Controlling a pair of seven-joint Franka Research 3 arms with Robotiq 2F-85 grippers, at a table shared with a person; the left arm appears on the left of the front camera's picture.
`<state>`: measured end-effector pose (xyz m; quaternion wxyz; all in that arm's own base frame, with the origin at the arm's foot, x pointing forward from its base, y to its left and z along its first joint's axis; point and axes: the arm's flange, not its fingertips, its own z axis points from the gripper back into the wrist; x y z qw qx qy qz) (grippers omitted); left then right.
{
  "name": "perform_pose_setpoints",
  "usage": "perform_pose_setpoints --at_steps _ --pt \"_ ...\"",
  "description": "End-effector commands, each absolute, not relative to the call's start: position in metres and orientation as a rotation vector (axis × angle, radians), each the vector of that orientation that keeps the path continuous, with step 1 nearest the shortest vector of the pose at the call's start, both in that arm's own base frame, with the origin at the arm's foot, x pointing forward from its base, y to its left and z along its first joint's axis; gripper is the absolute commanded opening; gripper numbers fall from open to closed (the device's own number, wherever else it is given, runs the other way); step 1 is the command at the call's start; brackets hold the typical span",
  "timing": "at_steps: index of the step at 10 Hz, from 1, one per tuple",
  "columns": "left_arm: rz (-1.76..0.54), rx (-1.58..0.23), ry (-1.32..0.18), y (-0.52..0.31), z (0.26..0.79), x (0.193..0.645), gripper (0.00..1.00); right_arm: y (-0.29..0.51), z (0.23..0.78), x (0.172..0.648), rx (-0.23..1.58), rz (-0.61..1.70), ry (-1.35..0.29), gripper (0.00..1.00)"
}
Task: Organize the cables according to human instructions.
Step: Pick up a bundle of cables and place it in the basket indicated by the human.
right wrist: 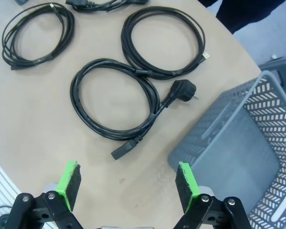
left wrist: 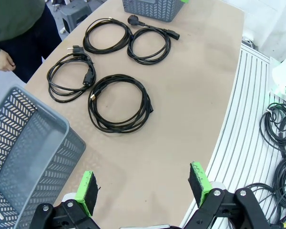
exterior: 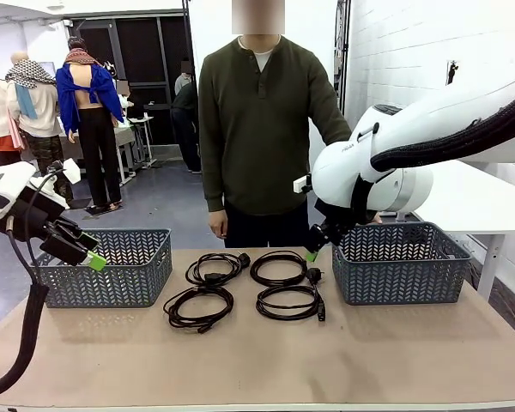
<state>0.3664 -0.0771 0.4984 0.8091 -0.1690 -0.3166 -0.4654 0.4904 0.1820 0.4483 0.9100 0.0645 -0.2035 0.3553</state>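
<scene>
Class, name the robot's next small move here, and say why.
Probably lower the open right gripper onto the black coiled cable with the round plug: it lies just ahead of that gripper, beside the grey plastic basket, untouched.

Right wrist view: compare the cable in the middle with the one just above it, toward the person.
The middle cable ends in a round wall plug and a blocky socket end; the upper cable shows a small gold-tipped plug. The middle cable's ends stick out from its coil, the round one toward the basket; the upper cable's plug lies against its coil. Both are black and coiled flat on the table.
</scene>
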Motion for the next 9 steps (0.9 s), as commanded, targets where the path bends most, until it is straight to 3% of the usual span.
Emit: perform_pose_setpoints --at_steps 1,9 --pt "-1.011 -0.376 -0.687 -0.074 0.497 0.369 1.00 0.180 0.449 0.490 0.122 0.739 -0.428 1.00" --pt "-1.011 -0.376 -0.687 -0.074 0.497 0.369 1.00 0.207 0.452 0.502 0.086 0.710 -0.353 1.00"
